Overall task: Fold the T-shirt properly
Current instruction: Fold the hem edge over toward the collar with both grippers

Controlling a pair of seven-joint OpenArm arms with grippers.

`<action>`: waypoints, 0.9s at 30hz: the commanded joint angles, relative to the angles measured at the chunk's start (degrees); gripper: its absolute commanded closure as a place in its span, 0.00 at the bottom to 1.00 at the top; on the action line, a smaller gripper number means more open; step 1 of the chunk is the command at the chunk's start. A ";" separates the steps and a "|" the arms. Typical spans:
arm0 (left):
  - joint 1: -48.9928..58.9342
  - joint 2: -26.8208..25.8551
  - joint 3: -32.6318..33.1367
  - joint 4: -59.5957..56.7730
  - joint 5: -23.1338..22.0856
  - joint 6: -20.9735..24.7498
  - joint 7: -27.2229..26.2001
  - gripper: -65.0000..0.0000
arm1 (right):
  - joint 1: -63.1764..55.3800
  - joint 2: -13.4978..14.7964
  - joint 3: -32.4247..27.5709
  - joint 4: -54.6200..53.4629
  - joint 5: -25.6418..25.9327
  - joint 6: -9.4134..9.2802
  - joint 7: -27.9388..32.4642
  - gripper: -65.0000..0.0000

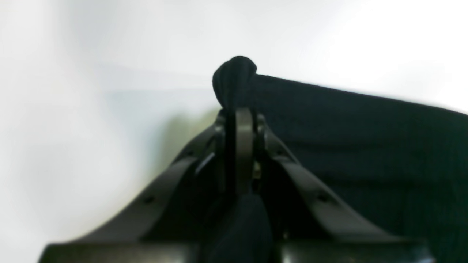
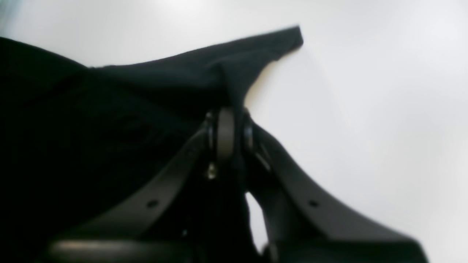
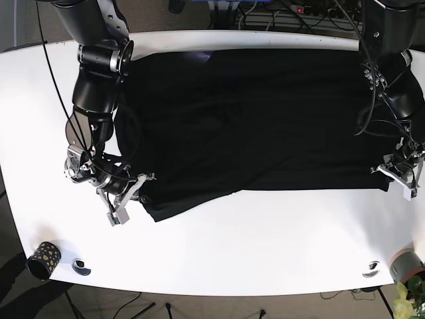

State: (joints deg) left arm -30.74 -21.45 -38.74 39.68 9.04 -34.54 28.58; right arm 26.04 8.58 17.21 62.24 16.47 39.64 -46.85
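Black cotton T-shirt [image 3: 252, 126] lies spread across the white rectangular worktop [image 3: 265, 246], covering most of its far half; its near edge runs roughly straight on the side of the left arm and sags into a loose flap toward the right arm.

Left tool [image 1: 239, 120]: jaws closed on a small bunched knob of the shirt's near corner, cloth poking up above the tips in the left wrist view. In the base view it sits at the shirt's near corner [image 3: 398, 174], low over the worktop.

Right tool [image 2: 228, 126]: jaws pinched together on a fold of fabric, with a pointed flap of the shirt trailing beyond the tips. Base view places it at the opposite near corner [image 3: 129, 196].

Judgement: the step in hand is the first fold. Both near corners are secured, the garment is otherwise flat, and no fold is laid yet. Task early.

Next move likely calls for lifting both corners together, level, and carrying them toward the far edge so the near hem lands on it evenly. Risk: the slack flap by the right tool may drag or crease.

Small dark speckled cup [image 3: 42, 258] stands at the worktop's near corner, well apart from the shirt.
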 commanded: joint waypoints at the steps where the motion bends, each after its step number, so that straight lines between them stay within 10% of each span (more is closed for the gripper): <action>1: -0.69 -0.48 -1.57 5.64 -0.73 -1.98 1.71 1.00 | 0.99 0.96 0.24 6.38 0.81 0.36 -1.11 1.00; 16: 12.85 6.99 -5.79 42.47 -0.73 -5.46 20.26 1.00 | -10.44 2.01 0.33 33.19 0.89 0.36 -12.01 1.00; 27: 22.26 9.45 -5.87 52.93 -0.73 -5.46 22.10 1.00 | -22.48 1.66 0.41 42.77 0.89 0.36 -12.27 1.00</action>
State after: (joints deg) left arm -8.21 -10.83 -44.51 90.78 8.10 -40.47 51.40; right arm 3.29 9.69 17.30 102.96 16.84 40.07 -60.25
